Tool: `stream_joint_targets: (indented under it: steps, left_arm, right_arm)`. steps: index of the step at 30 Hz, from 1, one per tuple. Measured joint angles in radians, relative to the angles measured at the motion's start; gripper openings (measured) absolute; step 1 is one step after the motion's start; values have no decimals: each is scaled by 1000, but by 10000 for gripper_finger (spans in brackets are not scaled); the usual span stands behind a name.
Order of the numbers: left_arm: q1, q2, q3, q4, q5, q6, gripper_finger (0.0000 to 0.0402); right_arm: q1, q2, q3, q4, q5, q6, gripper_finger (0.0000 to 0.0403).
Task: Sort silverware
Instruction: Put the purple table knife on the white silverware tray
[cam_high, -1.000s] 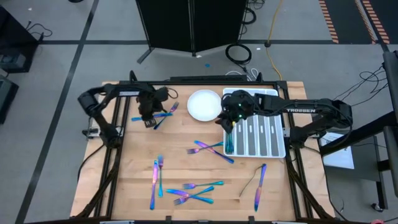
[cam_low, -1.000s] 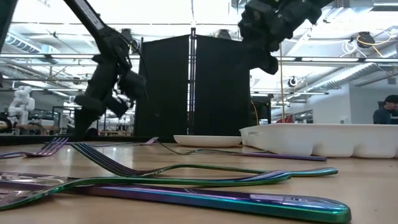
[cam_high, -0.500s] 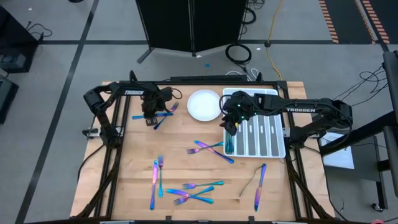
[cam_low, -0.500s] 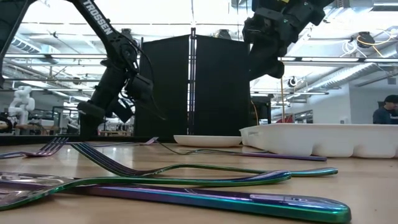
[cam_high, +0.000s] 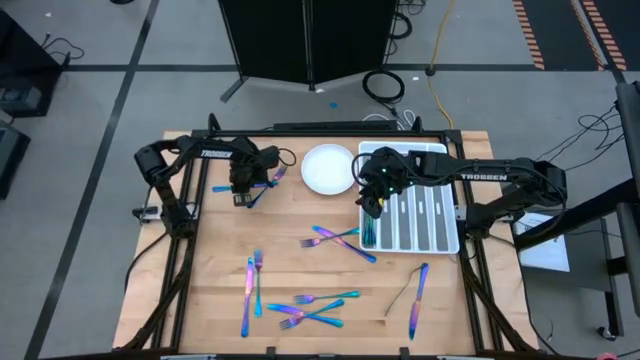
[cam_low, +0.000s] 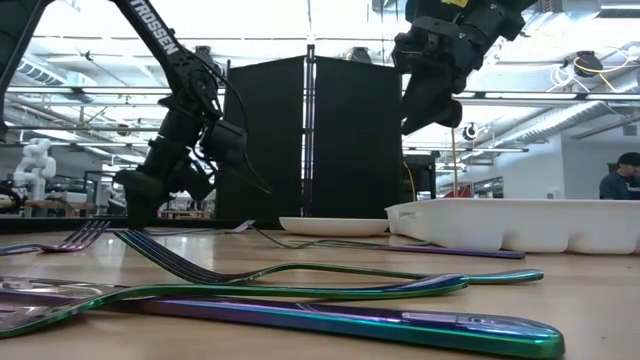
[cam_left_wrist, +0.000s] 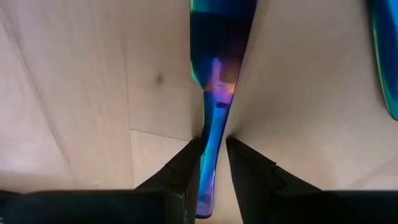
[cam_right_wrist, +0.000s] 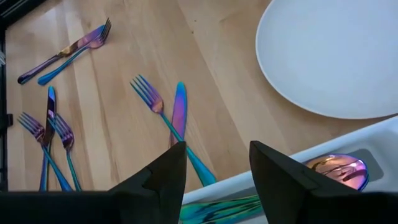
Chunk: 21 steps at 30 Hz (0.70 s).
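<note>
It was a robotics lab or workshop in a large industrial hall: the wooden table (cam_high: 300, 260) stood on a grey concrete floor (cam_high: 90, 90) with taped lines, cables (cam_high: 383, 85) trailed about, and a white humanoid robot (cam_low: 36, 165) stood beneath exposed ceiling beams and strip lights

The word "TROSSEN" stands in white letters on the right arm (cam_high: 487, 178) in the high view, and on the left arm (cam_low: 157, 38) in the low view. Nothing else can be read.
</note>
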Motion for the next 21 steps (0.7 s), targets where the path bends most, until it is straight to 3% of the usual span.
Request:
stream_joint_targets:
  steps: [3,10,21]
  left_arm:
    - [-1,0,0,2,7,2,78]
    - [5,1,-2,5,40,16,8]
    - [10,8,27,-66,53,16,2]
  right_arm:
    - [0,0,0,0,0,0,167]
    - [0,0,0,1,0,0,167]
    - [0,0,0,1,-1,0,167]
